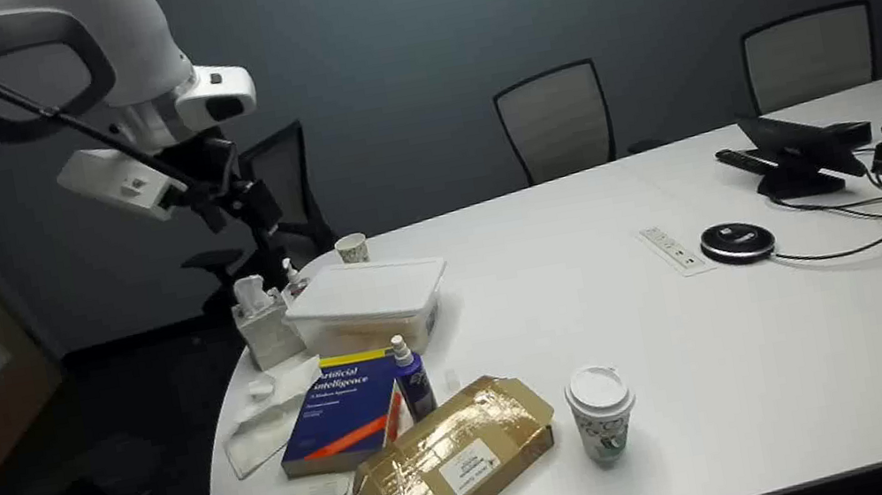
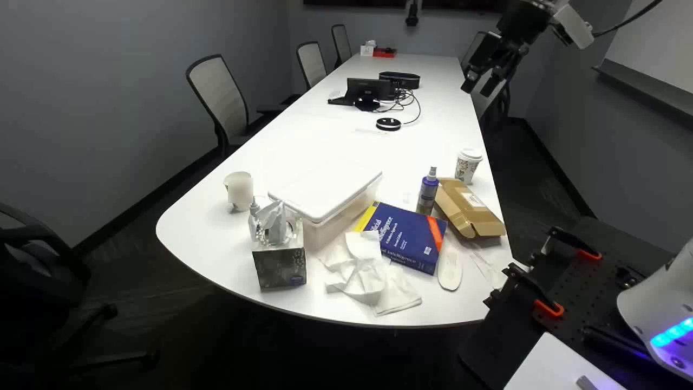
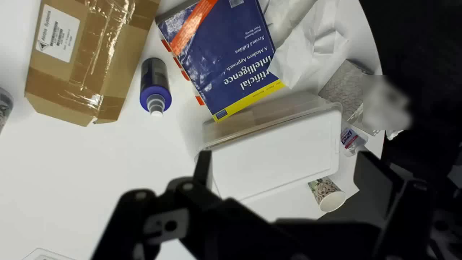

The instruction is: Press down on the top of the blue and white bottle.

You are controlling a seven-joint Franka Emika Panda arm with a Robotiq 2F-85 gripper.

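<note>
The blue and white bottle (image 1: 415, 382) is a dark blue spray bottle with a white nozzle on top. It stands upright between the blue book and the cardboard box. It also shows in an exterior view (image 2: 427, 194) and at the upper left of the wrist view (image 3: 154, 85). My gripper (image 1: 243, 216) is high above the table and apart from the bottle. It also shows in an exterior view (image 2: 478, 88). In the wrist view its fingers (image 3: 284, 154) are spread wide with nothing held between them.
A cardboard box (image 1: 455, 465) and a book (image 2: 403, 233) flank the bottle. A white-lidded bin (image 3: 274, 153) is nearby. A clear pump bottle (image 3: 352, 139), tissue box (image 2: 279, 265), paper cup (image 3: 326, 194) and lidded coffee cup (image 1: 601, 413) also stand on the table (image 1: 783, 360).
</note>
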